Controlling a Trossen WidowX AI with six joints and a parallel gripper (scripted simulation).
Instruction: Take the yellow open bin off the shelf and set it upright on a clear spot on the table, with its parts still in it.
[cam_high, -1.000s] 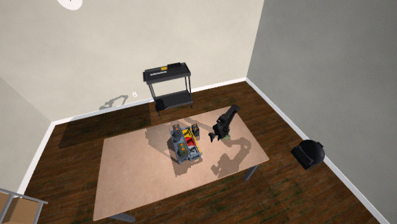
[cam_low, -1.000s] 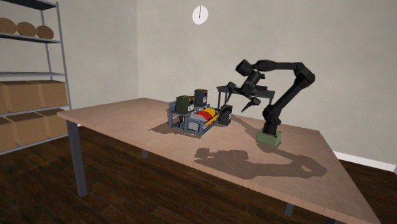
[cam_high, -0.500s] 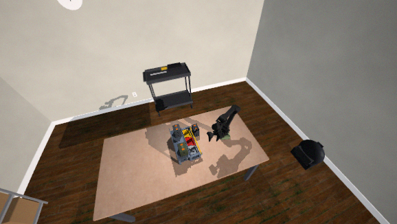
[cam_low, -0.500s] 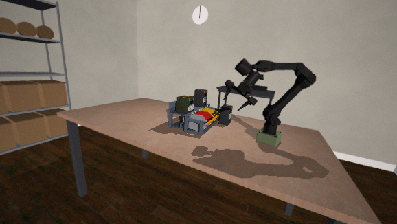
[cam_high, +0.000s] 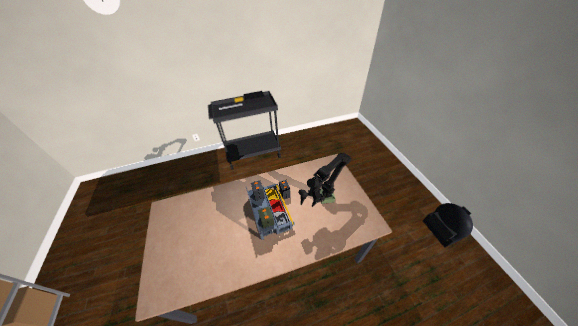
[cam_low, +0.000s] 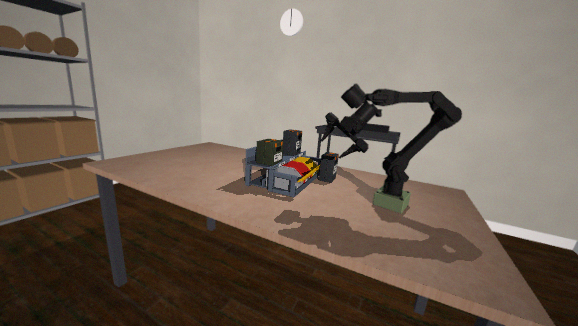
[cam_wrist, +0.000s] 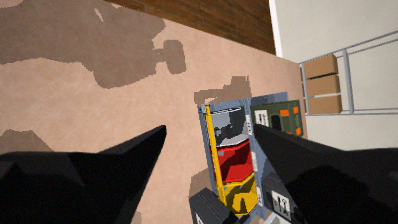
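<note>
Fingers spread fully apart, holding nothing. Gripper (cam_low: 342, 135) poised above and to the arm side of the yellow bin (cam_wrist: 232, 165), still seated in the small grey shelf (cam_low: 270, 175) on the table (cam_low: 200, 165). Bin long axis apparently running away from the fingers. Arm (cam_low: 425, 130) reaching out high, wrist angled downward.
</note>
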